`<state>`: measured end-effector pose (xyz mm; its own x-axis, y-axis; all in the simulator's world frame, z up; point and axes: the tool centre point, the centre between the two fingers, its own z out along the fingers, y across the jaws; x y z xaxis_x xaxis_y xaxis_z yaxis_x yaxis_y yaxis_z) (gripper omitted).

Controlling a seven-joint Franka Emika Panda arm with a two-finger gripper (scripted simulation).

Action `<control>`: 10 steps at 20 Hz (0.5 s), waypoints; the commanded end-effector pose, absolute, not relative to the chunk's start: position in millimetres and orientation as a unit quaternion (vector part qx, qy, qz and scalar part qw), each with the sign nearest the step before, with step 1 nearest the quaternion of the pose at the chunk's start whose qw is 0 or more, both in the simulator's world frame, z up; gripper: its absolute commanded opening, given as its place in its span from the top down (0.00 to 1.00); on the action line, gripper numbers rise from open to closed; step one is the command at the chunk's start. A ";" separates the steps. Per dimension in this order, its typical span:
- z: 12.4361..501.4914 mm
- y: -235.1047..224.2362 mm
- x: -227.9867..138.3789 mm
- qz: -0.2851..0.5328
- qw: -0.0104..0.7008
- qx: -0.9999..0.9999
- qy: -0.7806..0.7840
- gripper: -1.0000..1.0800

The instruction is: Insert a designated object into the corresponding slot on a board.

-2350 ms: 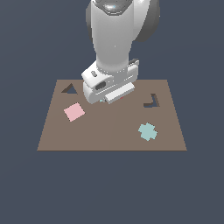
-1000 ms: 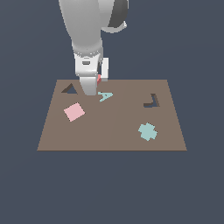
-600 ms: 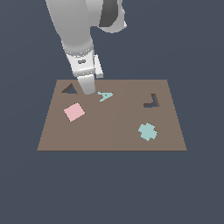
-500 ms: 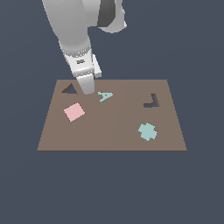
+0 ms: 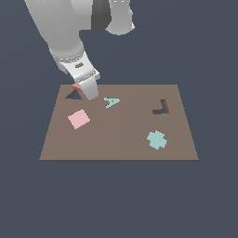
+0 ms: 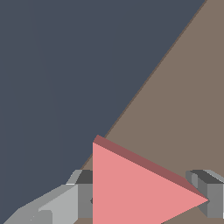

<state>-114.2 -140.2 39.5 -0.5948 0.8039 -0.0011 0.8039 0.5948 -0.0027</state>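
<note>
One board [image 5: 119, 135] is carrying everything. The gripper [image 5: 89, 90] is hovering at its far corner on the exterior view's left, partly covering the triangular slot [image 5: 73, 95]. The fingers [image 6: 209, 194] are clamping the red triangle [image 6: 135, 188] edge to point. Risk: corner alignment is probably not settling yet, since the arm is hiding part of the slot; a rotated triangle would be catching on the rim and tilting.
</note>
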 end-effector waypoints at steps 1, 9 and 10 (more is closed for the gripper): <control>39.9 -146.7 -110.4 0.001 0.000 -0.418 -0.909 1.00; 40.4 -161.2 -99.0 0.002 0.000 -0.339 -0.941 1.00; 40.5 -162.4 -97.8 0.002 0.000 -0.331 -0.943 1.00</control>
